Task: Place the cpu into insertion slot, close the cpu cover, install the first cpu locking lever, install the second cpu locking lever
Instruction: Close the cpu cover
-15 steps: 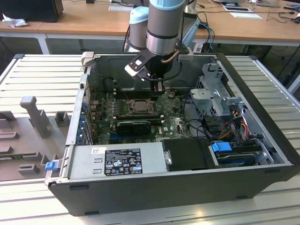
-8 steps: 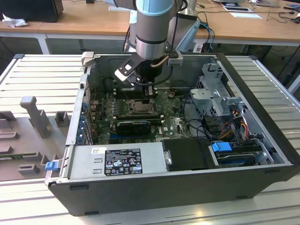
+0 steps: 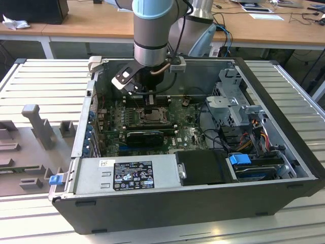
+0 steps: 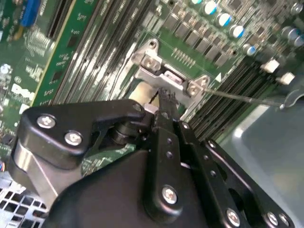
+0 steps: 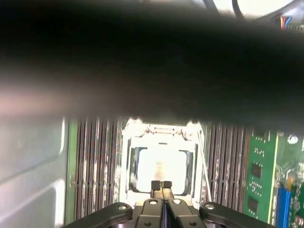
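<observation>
The pincer (image 5: 162, 184), its black fingertips pressed together on nothing, points down over the cpu (image 5: 161, 164), a pale flat square seated in the dark-rimmed insertion slot (image 3: 137, 119). The arm (image 3: 151, 30) drops upright into the open computer case (image 3: 193, 203), with green motherboard (image 4: 59, 66) around the slot. The case sits on a ribbed metal tabletop (image 3: 45, 76).

Matt black tool (image 4: 164, 97), glossy green motherboard (image 4: 45, 71), ribbed metal table (image 3: 40, 76).
</observation>
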You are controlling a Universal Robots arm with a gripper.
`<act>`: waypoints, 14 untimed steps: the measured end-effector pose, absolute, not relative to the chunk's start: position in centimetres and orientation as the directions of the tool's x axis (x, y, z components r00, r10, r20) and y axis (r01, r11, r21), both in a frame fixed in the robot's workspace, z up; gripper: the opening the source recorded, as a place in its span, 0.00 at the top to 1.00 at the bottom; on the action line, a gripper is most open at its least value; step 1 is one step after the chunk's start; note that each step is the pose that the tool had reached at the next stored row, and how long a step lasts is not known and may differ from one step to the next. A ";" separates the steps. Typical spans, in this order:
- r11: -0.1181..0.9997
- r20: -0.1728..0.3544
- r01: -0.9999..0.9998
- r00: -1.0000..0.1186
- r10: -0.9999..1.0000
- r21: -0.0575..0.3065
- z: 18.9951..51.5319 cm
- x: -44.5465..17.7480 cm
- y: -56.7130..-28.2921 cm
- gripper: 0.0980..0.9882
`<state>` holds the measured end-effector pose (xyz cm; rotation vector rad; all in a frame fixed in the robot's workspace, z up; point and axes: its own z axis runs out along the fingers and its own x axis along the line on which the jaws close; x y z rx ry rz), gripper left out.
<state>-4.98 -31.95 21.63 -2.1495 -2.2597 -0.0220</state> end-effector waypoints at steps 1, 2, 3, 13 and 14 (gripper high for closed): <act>0.050 0.026 0.999 -0.050 0.998 -0.006 21.5 -5.0 -32.0 0.99; 0.050 0.026 0.999 -0.050 0.998 -0.006 21.3 -5.0 -32.0 0.99; 0.050 0.026 0.999 -0.050 0.998 -0.006 21.1 -5.0 -31.9 0.99; 0.050 0.028 0.999 -0.050 0.998 -0.006 21.6 -5.0 -31.9 0.99; 0.050 0.027 0.999 -0.050 0.998 -0.006 21.6 -4.9 -32.0 0.99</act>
